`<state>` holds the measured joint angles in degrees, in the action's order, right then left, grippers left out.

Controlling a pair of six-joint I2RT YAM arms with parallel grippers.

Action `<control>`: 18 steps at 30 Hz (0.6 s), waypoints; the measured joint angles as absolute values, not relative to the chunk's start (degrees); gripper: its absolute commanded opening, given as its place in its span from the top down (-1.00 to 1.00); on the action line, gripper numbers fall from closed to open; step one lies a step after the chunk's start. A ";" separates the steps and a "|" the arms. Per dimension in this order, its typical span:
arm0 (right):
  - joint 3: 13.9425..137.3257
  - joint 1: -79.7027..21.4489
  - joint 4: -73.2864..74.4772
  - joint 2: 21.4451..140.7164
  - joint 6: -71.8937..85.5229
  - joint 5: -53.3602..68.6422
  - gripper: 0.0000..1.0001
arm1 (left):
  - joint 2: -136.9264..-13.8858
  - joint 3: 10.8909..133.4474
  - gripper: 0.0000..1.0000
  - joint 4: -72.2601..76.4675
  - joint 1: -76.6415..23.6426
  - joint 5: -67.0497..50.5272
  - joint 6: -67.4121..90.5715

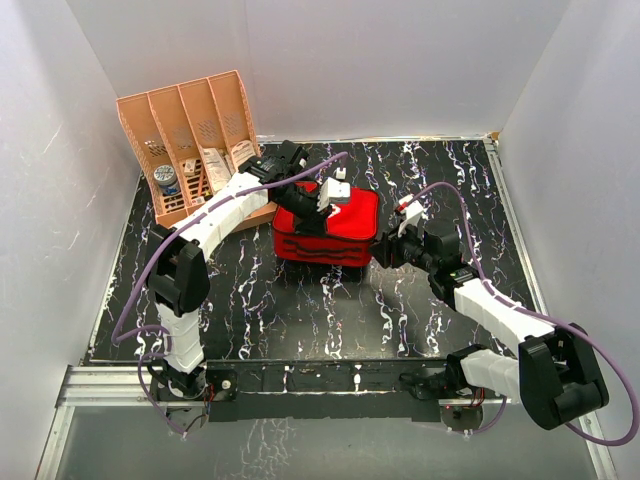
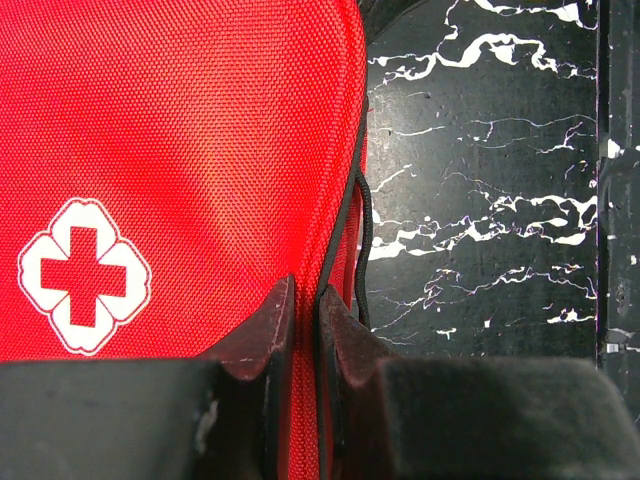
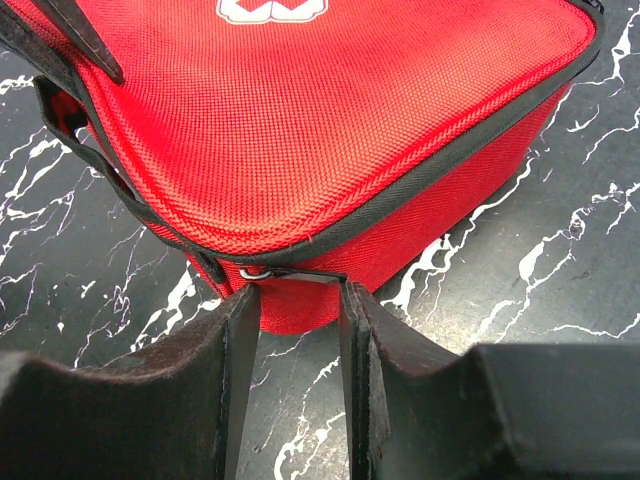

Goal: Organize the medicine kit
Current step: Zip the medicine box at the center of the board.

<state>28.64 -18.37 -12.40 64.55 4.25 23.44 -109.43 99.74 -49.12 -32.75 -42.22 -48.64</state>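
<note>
Medicine kit (image 1: 345, 235) is parked roughly mid-desk (image 1: 300, 320), lid side up. The orange organizer rack (image 1: 185, 130) is propped behind it on the left near the back wall, and a few packets and a small round tin can be made out in its slots.

In the left wrist view the white cross (image 2: 85, 275) on the red lid is seen off to one side. The left fingers (image 2: 265, 335) are squeezed almost fully together on the lid's edge, with the black piping (image 2: 345, 200) pinched between them.

On the other side, the right fingers (image 3: 240, 340) are held well above the desk at a corner of the kit, with only a narrow gap left between them. The little metal zip pull (image 3: 285, 272) is laid right across that gap at the tips. Whether it's actually gripped can't be told from these views. Around that corner the lid is seated flat down on the red body.
</note>
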 measured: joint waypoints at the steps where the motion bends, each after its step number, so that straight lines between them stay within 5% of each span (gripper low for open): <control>1: 28.64 -18.37 -12.38 64.55 4.19 23.38 0.25 | -109.43 99.74 1.00 -49.23 -32.75 -42.24 -48.71; 13: 28.77 -18.37 -13.17 66.04 3.31 25.61 0.32 | -109.45 99.77 1.00 -50.35 -32.73 -41.76 -49.60; 18: 29.67 -18.31 -13.56 67.77 3.27 28.53 0.81 | -109.49 99.77 1.00 -50.98 -32.67 -41.17 -50.09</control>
